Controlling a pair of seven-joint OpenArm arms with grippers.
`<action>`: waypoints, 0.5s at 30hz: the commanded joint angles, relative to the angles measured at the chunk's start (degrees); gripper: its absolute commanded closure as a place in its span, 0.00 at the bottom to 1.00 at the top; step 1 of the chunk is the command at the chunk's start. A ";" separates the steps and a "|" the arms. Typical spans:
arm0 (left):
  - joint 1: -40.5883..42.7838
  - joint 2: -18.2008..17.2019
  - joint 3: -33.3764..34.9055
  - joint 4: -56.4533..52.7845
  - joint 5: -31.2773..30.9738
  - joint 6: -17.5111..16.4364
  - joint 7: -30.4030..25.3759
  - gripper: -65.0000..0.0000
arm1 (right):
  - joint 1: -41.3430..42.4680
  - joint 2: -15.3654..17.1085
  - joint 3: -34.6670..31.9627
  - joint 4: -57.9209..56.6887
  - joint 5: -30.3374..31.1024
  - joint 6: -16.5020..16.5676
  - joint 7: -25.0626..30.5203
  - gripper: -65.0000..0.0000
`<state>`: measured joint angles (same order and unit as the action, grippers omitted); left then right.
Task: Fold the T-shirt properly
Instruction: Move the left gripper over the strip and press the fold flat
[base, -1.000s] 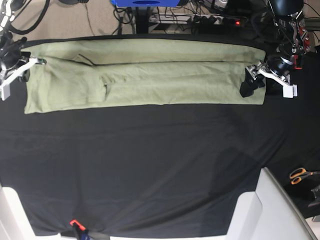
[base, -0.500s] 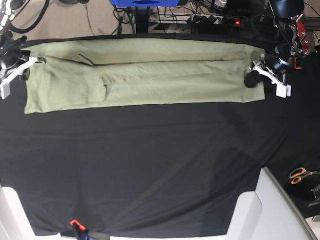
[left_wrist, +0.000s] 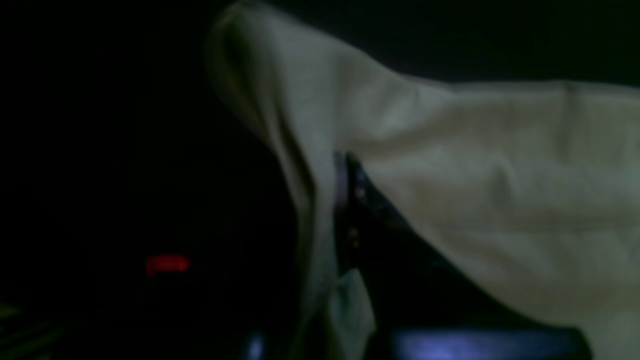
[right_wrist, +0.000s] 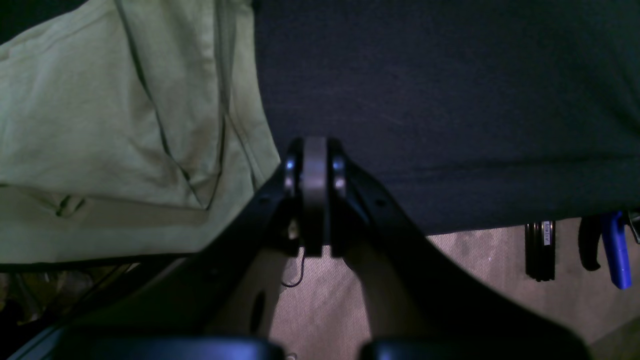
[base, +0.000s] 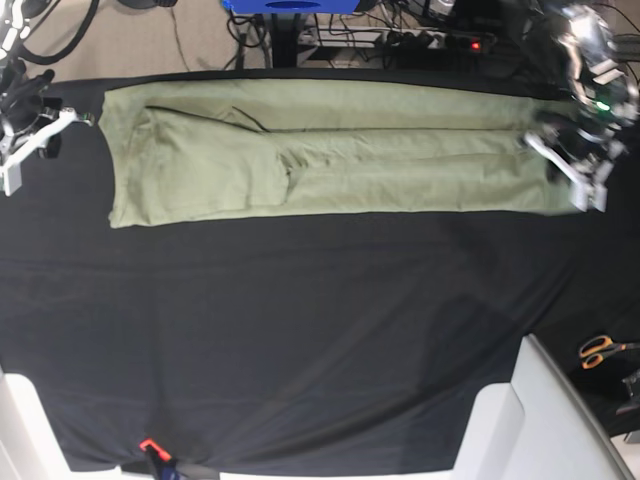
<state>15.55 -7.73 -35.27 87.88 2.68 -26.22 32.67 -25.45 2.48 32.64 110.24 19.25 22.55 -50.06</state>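
T-shirt (base: 330, 165): it was pale green and lay as one long band on the black table cloth (base: 300, 330), stretched from the left pincer almost to the right one.
Left gripper (base: 560, 160): its jaws were pressed together on the end of the shirt. The base view was blurry there, but the cloth ran right up to it.
Shirt at the left gripper: in the left wrist view the green cloth (left_wrist: 475, 200) draped over the dark fingers and rose up in a fold above them. That view was very dark.
Right gripper (right_wrist: 314, 155): its jaws were pressed together with nothing between them.
Shirt by the right gripper: in the right wrist view the shirt's edge (right_wrist: 125, 130) lay just beside the closed tips, on one side of them. I could not tell if it touched them.
Right gripper in the base view (base: 45, 135): it sat near the shirt's other end, with a strip of black cloth showing between it and the green.
Folds: a seam and some creases ran along the shirt near the right gripper.
Scissors (base: 603, 350): orange handles, far from both pincers.
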 joint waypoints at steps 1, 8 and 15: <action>-0.47 1.44 1.20 2.72 2.11 0.68 -1.41 1.00 | 0.09 0.46 0.28 0.84 0.40 0.18 0.79 0.98; 1.02 14.98 5.77 9.75 16.09 2.44 -1.32 1.00 | 0.18 0.46 0.28 0.84 0.40 0.18 0.79 0.98; 2.51 15.59 17.55 9.05 16.44 7.27 -1.15 1.00 | 0.18 0.55 0.28 0.84 0.40 0.18 0.70 0.98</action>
<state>18.00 7.94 -17.65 96.25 19.25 -18.92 32.36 -25.32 2.37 32.64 110.24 19.22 22.55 -50.19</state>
